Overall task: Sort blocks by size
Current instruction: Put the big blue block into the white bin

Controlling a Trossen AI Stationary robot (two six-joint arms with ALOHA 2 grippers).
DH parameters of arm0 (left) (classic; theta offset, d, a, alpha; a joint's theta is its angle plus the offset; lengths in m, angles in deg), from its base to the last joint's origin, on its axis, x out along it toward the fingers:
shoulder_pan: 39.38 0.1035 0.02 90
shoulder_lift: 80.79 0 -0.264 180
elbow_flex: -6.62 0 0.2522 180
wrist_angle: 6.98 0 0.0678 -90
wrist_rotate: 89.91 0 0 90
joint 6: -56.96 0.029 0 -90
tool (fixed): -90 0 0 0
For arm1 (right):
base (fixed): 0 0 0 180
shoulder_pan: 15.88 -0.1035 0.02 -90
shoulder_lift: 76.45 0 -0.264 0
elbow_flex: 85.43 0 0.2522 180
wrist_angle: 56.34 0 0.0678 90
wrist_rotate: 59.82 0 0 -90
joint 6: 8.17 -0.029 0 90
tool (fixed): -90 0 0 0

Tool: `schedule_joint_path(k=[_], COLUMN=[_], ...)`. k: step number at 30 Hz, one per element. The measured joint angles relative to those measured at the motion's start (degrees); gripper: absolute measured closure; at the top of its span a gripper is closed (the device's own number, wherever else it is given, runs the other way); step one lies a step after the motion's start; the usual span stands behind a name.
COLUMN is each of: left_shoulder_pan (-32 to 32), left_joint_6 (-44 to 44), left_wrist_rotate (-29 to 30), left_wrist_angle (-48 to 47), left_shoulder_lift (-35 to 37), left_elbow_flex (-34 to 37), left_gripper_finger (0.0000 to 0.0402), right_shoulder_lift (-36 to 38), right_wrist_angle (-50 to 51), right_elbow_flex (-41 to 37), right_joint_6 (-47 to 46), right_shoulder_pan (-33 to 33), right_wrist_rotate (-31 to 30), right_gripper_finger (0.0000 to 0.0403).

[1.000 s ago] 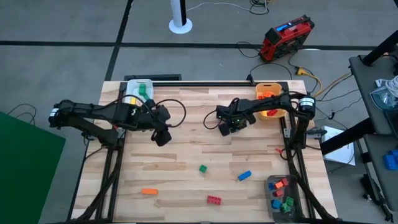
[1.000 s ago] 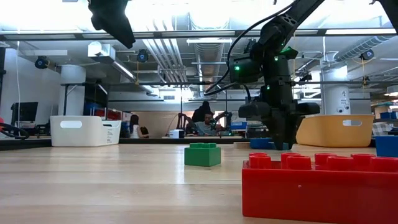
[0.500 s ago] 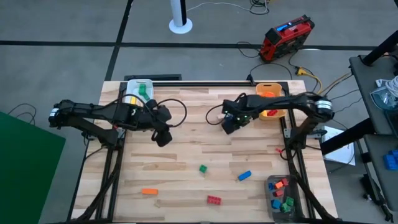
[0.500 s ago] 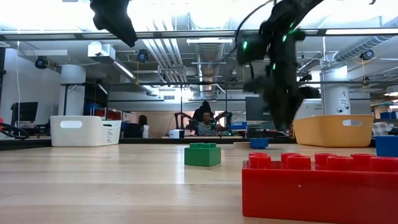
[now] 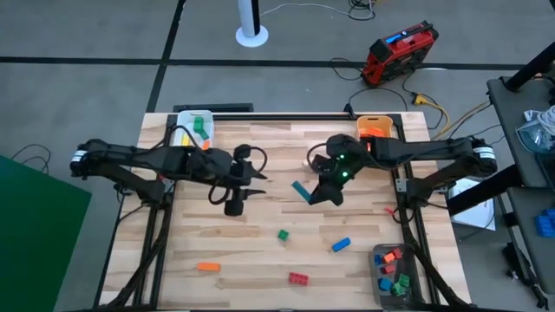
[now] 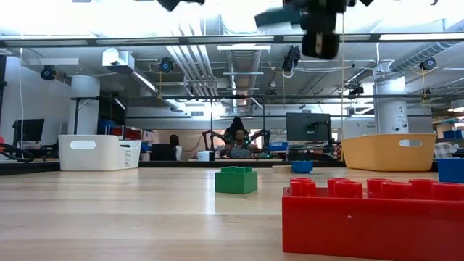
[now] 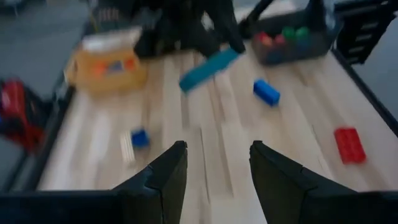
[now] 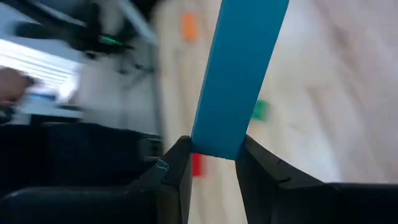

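A long teal block (image 8: 239,74) is pinched at one end by the right tool (image 8: 211,163). From above, the block (image 5: 302,191) sticks out sideways from that tool (image 5: 319,196), over the middle of the wooden surface (image 5: 260,232). Only the level view shows both tools are high up off the surface. The left tool (image 7: 214,163) has its fingers spread, holding nothing. A green block (image 5: 283,234), blue block (image 5: 341,244) and red block (image 5: 298,278) lie closer to the front edge.
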Motion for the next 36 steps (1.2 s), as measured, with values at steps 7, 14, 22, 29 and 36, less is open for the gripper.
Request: schedule_joint_path(k=[7, 14, 22, 29, 36], left_shoulder_pan=[-0.25, -0.35, -0.28, -0.22, 0.17], left_joint_6=[4.68, 7.17, 9.74, 13.87, 15.82], left_wrist_rotate=[0.07, -4.83, -6.47, -8.92, -11.81], left_wrist_angle=[8.48, 9.23, 9.47, 8.55, 8.06], left_shoulder_lift=[-2.34, -5.34, -10.80, -13.74, -15.01], left_elbow_flex=[-0.60, -3.89, -8.97, -13.45, -14.96], left_gripper_finger=[0.0249, 0.0249, 0.0249, 0.0249, 0.0263], right_shoulder_lift=[-0.46, -0.69, -0.69, -0.69, -0.69], right_wrist_angle=[-10.10, -15.30, -20.47, -20.12, -20.13], right_elbow_flex=[0.00, 0.00, 0.02, 0.02, 0.02], right_joint_6=[-4.94, -5.77, -9.09, -9.60, -9.65], right_shoulder_pan=[-2.20, -2.35, -2.45, -2.48, -2.50], right_wrist_rotate=[8.46, 9.94, 12.76, 14.04, 14.68], right_gripper_finger=[0.0314, 0.0313, 0.0313, 0.0313, 0.0313])
